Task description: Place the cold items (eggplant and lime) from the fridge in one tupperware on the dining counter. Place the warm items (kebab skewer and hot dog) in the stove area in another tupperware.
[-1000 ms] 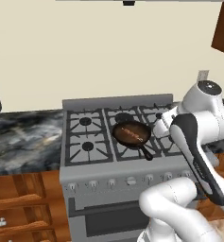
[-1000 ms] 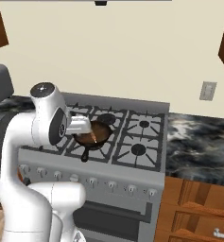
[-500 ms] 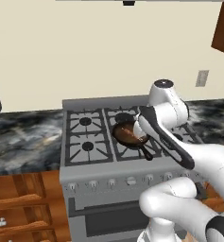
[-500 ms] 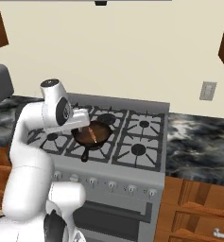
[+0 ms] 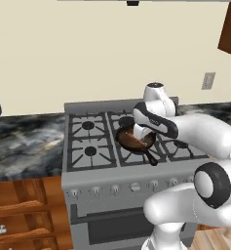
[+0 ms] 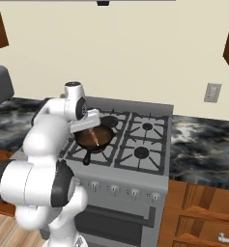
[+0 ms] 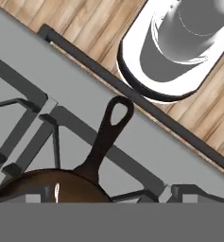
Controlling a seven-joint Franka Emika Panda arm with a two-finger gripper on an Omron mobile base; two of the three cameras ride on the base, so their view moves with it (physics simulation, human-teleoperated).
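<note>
The stove area is a grey steel range (image 5: 103,172) (image 6: 130,176) with black burner grates. A dark brown frying pan (image 5: 131,140) (image 6: 94,137) sits on a front burner, handle (image 7: 106,142) pointing toward the range's front edge. The kebab skewer, small and reddish-orange, lies in the pan (image 6: 96,140). My gripper (image 5: 143,133) (image 6: 89,123) hangs just above the pan, open, nothing between its fingers. In the hand view the pan's rim (image 7: 56,182) is at the bottom, with grey stovetop (image 7: 146,146) beyond. Eggplant, lime, fridge, dining counter, tupperware and hot dog are out of view.
Dark marbled worktops flank the range (image 5: 24,141) (image 6: 203,140) over brown wood drawers (image 5: 19,210) (image 6: 203,217). A wall socket (image 5: 208,80) (image 6: 212,92) is right of the stove. A dark grey appliance (image 6: 0,87) stands at far left. Wood floor (image 7: 85,23) lies before the range.
The arm has swung left from the right side of the range and the hand has come in over the pan. The jaws stayed wide. The pan has not moved.
</note>
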